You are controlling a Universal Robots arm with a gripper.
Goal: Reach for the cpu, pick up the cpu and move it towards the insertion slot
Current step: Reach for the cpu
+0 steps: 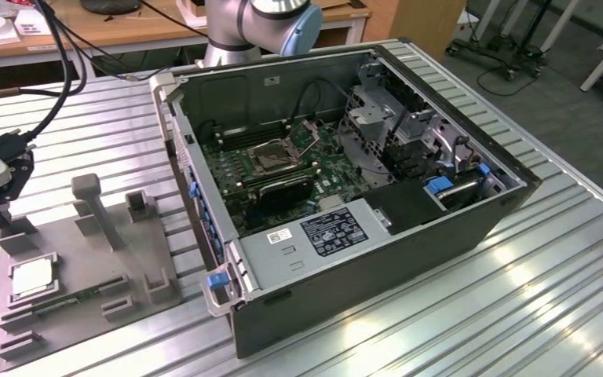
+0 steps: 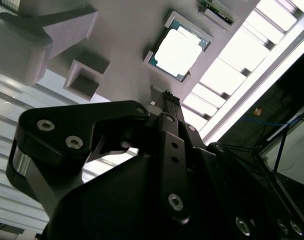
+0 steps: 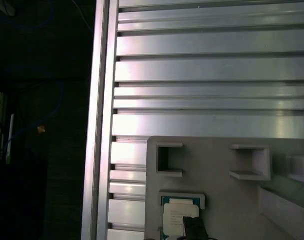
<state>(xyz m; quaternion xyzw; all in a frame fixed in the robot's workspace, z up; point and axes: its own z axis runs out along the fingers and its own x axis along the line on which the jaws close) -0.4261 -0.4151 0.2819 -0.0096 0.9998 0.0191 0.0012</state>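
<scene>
Second wrist view: the black gripper (image 2: 167, 96) hangs just above the grey tray (image 2: 121, 45). It is closed. It holds nothing. Just past its tip lies the cpu (image 2: 178, 52), a flat square chip with a bright shiny top. The cpu sits flat in a square pocket of the tray. In the first wrist view there is small grey writing on the cpu (image 3: 176, 220), but I cannot read it. The dark tip of the gripper is over one edge of the chip there.

In the exterior view the tray sits at about 8 o'clock, on the silver ribbed table (image 1: 511, 314). The gripper is at 9 o'clock, above the far end of the tray. The cpu is near it, toward 6 o'clock from it. A thin green memory stick (image 1: 76, 298) lies in the tray just beside the cpu.

In the middle stands a big open computer case (image 1: 407, 251). A black and white label (image 1: 333, 230) is stuck inside it. Its print is too small to read. Deeper in the case, on the green board, is the insertion slot (image 1: 276, 155), a square with a shiny frame. It is well apart from the cpu.

At 12 o'clock, behind the case, rises the grey and blue robot arm (image 1: 264, 23).
</scene>
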